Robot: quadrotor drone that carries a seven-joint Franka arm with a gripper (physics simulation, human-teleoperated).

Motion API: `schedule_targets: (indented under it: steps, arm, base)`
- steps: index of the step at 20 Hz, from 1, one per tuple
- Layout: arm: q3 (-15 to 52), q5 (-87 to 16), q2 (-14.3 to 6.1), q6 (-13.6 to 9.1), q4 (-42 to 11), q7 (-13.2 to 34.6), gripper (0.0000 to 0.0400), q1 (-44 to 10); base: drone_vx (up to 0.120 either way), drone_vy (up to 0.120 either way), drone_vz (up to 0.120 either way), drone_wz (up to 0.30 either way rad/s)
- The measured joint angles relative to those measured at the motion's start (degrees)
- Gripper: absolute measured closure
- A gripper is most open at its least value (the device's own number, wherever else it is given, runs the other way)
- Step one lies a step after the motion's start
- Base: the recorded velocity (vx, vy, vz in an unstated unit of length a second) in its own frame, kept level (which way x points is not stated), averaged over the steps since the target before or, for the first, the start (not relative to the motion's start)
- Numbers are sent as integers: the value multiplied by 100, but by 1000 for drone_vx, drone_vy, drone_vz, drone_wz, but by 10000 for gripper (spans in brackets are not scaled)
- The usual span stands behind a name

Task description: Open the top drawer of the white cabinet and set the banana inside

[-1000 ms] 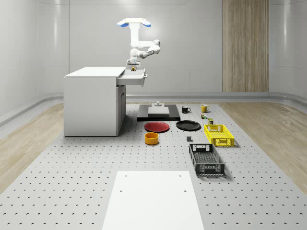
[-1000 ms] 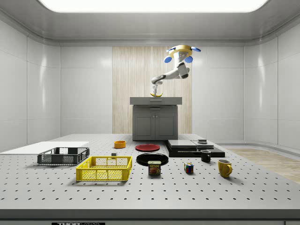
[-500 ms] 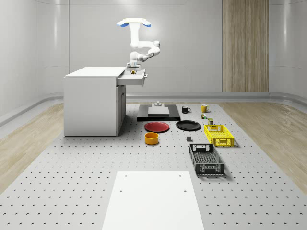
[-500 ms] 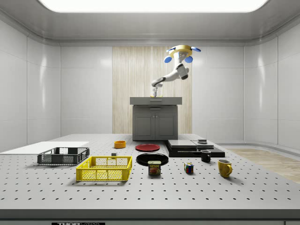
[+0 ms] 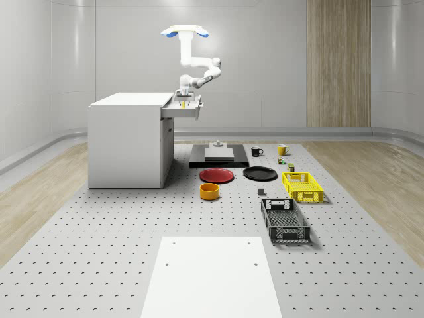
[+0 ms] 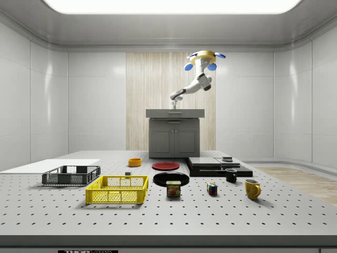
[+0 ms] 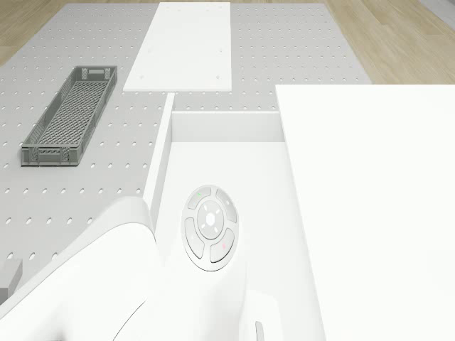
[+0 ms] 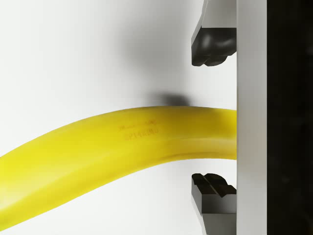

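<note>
The white cabinet stands with its top drawer pulled out. I hover as a drone high over that drawer, arm bent down into it. The yellow banana lies on the drawer's white floor. My gripper is open and straddles it, each dark fingertip standing a little apart from the peel. From the drone view I look down past my wrist into the drawer beside the cabinet top. In the side view the gripper sits at the cabinet's top edge.
On the perforated table lie a red plate, black plate, orange bowl, yellow basket, dark crate, two mugs, a black platform and a white slab. The drawer wall flanks my arm.
The gripper has come down into the drawer with the banana, and its fingers have spread, letting the banana go onto the drawer floor. The drone has stayed in place.
</note>
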State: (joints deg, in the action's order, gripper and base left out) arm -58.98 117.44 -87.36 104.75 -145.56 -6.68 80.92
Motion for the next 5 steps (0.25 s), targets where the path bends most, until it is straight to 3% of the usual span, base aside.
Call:
schedule_targets:
  steps: [5]
  arm:
    - [-198, -144, -19, -152, -146, 71, 16, -102]
  base:
    - [0, 0, 0, 0]
